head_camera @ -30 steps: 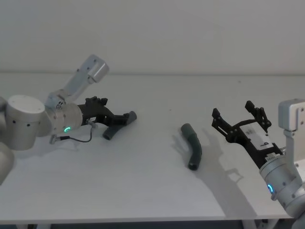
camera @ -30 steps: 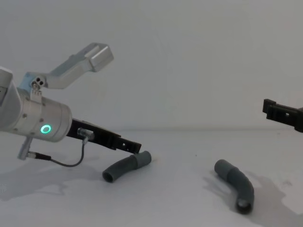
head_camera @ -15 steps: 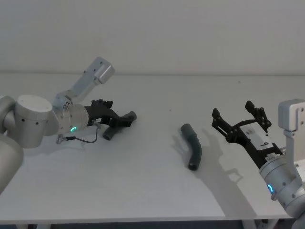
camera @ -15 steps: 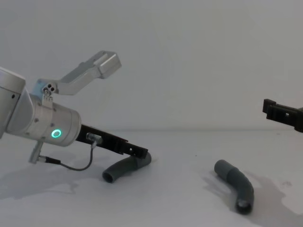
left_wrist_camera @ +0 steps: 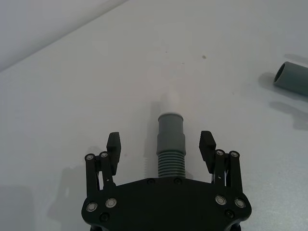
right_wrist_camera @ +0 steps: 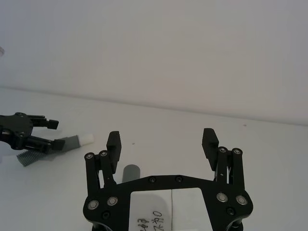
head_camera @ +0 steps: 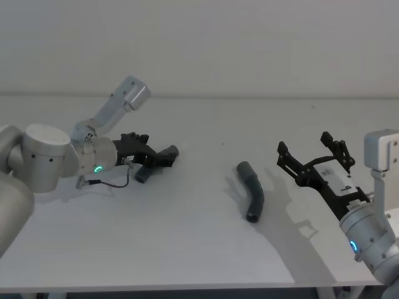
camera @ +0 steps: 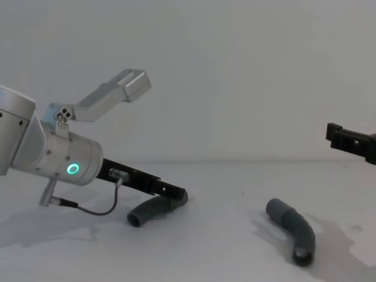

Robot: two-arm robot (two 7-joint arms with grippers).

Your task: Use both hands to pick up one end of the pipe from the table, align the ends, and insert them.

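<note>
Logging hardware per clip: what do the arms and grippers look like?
The left arm is a silver cylinder with a glowing green ring and a black cable at the wrist; the right arm is silver with a bluish light. The left gripper and right gripper are black long-fingered linkages with silver screws; the right carries a white handwritten label.

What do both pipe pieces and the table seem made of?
Pipe piece inside the open left gripper: probably matte grey plastic or rubber, ribbed middle, smooth cuff, grey tip. Other piece, before the open right gripper: same matte grey look. Table: matte white, likely laminate; soft shadows, no glare.
</note>
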